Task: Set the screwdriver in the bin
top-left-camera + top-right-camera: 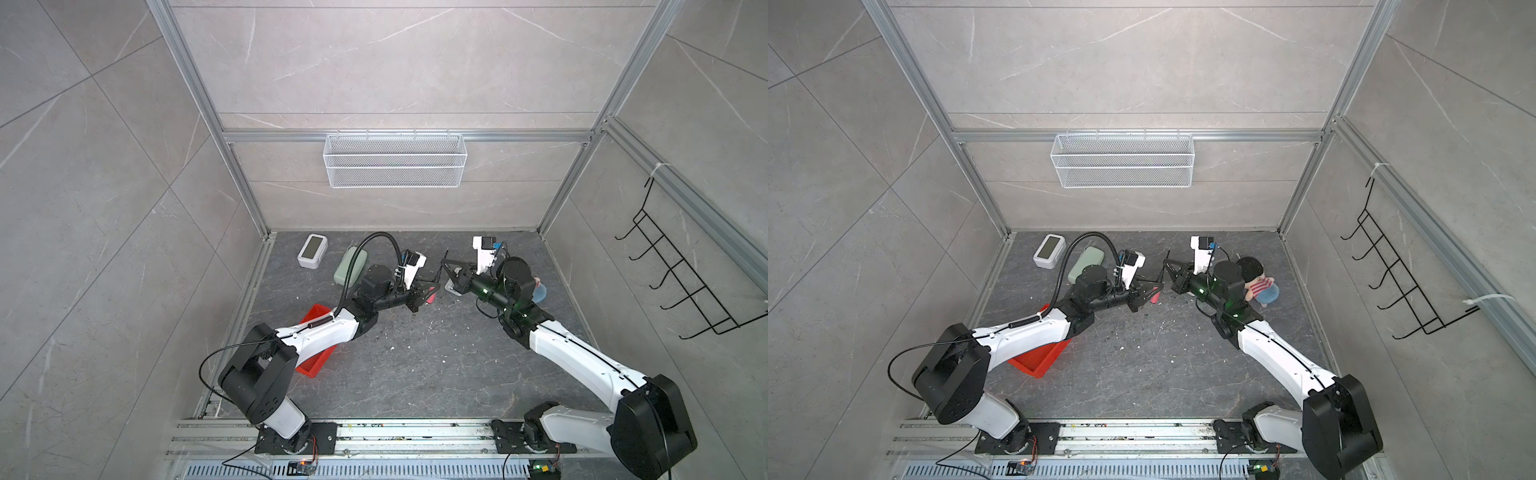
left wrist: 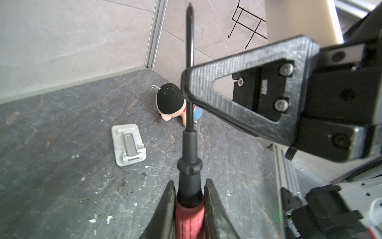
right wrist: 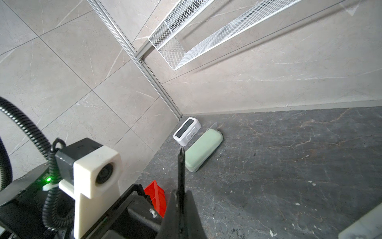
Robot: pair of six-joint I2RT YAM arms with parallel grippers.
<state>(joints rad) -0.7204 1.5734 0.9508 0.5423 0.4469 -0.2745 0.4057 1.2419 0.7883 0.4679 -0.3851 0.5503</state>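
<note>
Screwdriver (image 2: 189, 144) handle: left wrist view, not right

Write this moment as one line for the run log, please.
phase: handover in air | left hand: shut on screwdriver handle | right hand: shut on shaft | bin: partly under left arm

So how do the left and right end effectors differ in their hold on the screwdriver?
The left end effector grips the thick red handle; the right end effector pinches the thin black shaft. The left's jaws stand wider apart; the right's are almost together. Both are shut on the same screwdriver.
</note>
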